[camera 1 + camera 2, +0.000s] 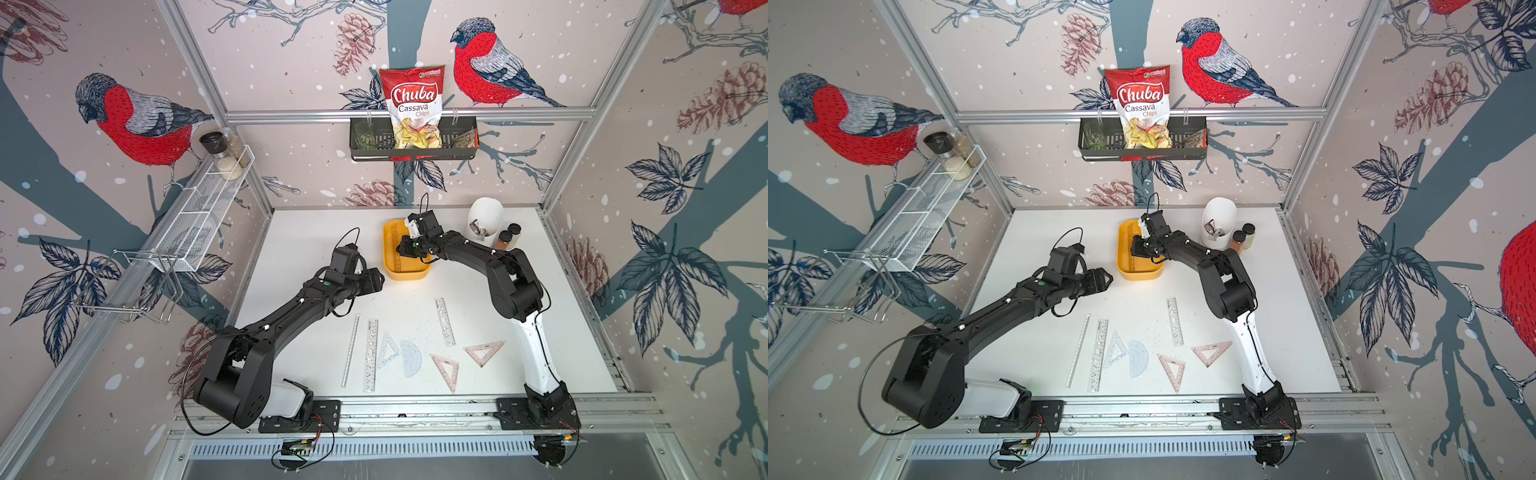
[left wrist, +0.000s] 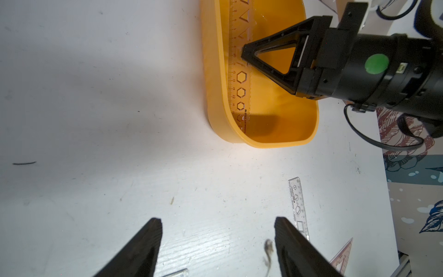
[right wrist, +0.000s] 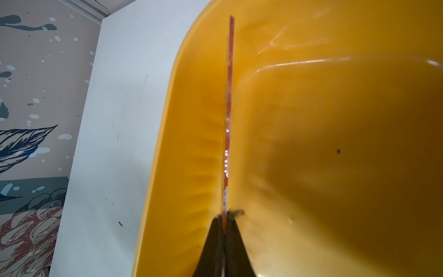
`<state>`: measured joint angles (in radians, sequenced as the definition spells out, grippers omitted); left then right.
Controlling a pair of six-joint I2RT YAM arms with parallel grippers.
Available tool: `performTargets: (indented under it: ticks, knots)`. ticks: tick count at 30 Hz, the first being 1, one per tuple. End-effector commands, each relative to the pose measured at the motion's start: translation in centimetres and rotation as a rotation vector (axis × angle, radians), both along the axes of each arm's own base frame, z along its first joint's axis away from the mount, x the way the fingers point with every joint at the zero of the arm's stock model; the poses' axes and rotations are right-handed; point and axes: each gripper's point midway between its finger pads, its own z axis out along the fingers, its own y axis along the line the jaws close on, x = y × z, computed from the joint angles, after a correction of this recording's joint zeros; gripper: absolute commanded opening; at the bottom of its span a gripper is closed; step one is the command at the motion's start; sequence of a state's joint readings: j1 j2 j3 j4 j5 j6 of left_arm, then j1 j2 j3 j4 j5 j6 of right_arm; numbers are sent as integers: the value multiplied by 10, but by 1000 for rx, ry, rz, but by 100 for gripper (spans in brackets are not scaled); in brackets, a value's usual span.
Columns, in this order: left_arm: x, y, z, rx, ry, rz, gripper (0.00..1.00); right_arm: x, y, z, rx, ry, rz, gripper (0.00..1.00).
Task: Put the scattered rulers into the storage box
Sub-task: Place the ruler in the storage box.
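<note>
Right gripper (image 2: 244, 54) clamped on pink ruler (image 2: 240, 79), inside box (image 2: 282, 142) along its wall, not yet released. Left gripper (image 2: 217, 231) wide open, empty. 7 rulers (image 1: 371, 353) left on table (image 1: 299, 257).

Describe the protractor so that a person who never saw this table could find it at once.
On the white table, find the row of see-through rulers near the front rail. The protractor lies there between a pale triangle and a pinkish triangle. It alone has a curved edge, a half circle.
</note>
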<state>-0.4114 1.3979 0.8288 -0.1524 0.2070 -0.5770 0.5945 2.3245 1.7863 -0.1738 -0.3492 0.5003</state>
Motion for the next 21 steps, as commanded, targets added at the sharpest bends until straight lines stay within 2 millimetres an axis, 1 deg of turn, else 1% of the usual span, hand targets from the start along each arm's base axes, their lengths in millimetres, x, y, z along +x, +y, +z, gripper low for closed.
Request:
performTargets:
  ticks: [1, 6, 12, 14, 18, 21]
  knots:
    - [1, 0, 0, -2, -2, -7, 78, 0, 1, -4, -10, 11, 0, 4]
    - [0, 0, -2, -3, 0, -7, 78, -1, -1, -11, -29, 20, 2, 11]
    - [0, -1, -1, -5, -2, -10, 78, -3, -3, -17, -46, 28, 1, 14]
    - [1, -1, 0, -8, -3, -10, 78, -1, -4, -17, -55, 24, -2, 21]
    - [1, -2, -1, -12, 3, -12, 78, 0, -5, -11, -71, 11, -1, 24]
    - [1, -3, -2, -21, 9, -13, 78, 1, -7, -2, -79, -8, -1, 26]
